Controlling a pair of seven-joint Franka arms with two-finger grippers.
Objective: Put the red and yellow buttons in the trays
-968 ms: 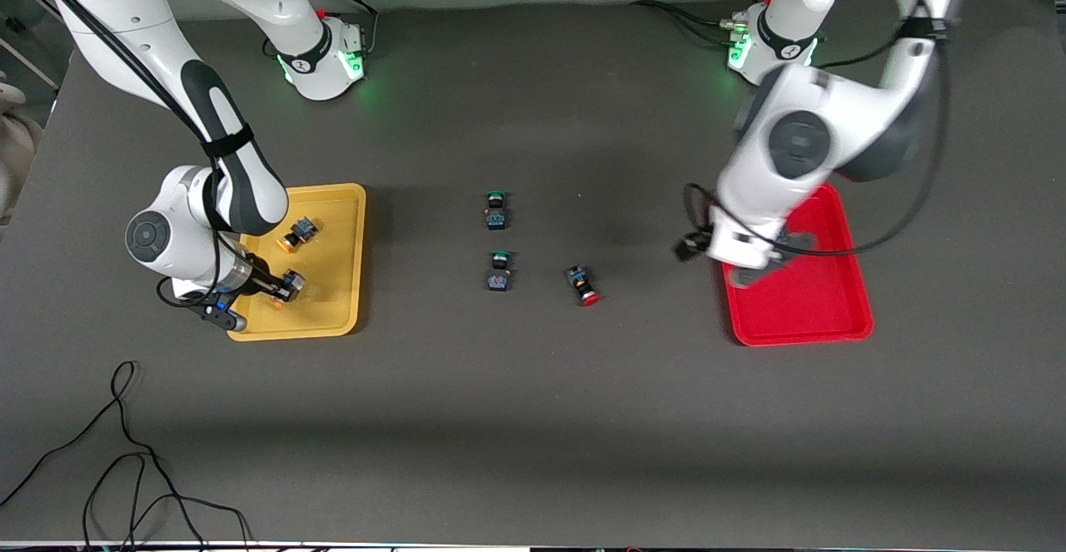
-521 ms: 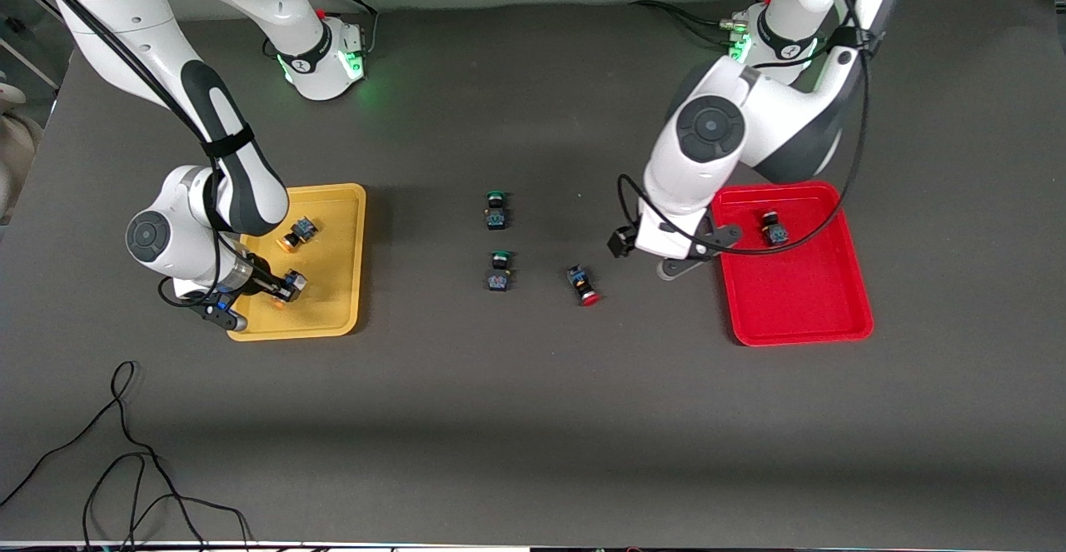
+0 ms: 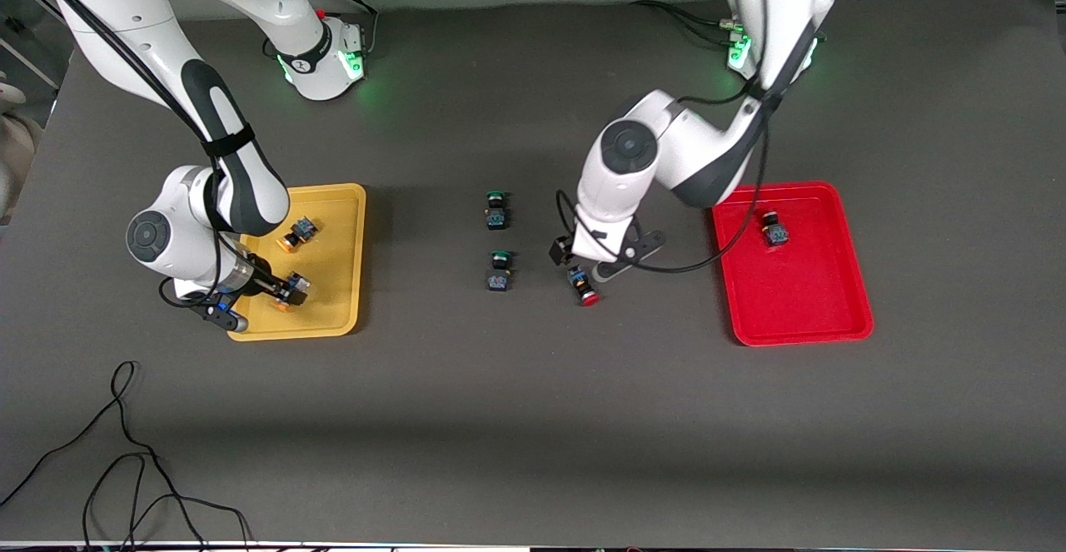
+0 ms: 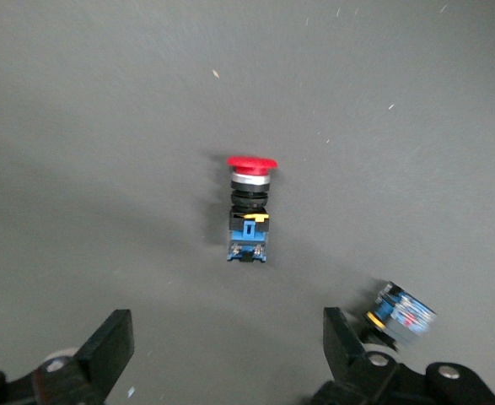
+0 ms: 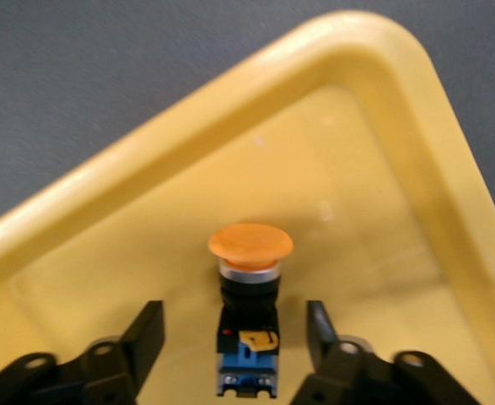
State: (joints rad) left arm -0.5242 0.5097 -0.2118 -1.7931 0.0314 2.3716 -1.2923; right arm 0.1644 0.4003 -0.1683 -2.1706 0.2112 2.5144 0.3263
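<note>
The yellow tray (image 3: 346, 227) holds two yellow buttons. One (image 3: 298, 233) lies free; the other (image 5: 249, 287) lies on the tray floor between the fingers of my open right gripper (image 5: 233, 319), with a gap on each side. My right gripper (image 3: 281, 291) is low in the tray's corner nearest the front camera. The red tray (image 3: 799, 302) holds one red button (image 3: 774, 230). A second red button (image 3: 584, 285) lies on its side on the table. My left gripper (image 3: 588, 261) hovers over it, open and empty (image 4: 226, 331), with that red button (image 4: 249, 211) ahead of the fingers.
Two green-capped buttons (image 3: 496, 209) (image 3: 498, 271) lie on the table between the trays, beside the loose red one; one of them (image 4: 399, 312) shows by a left finger. A black cable (image 3: 125, 452) loops near the front edge at the right arm's end.
My left arm swung from over the red tray to over the loose red button, staying open. My right gripper opened and let go of the yellow button in the yellow tray.
</note>
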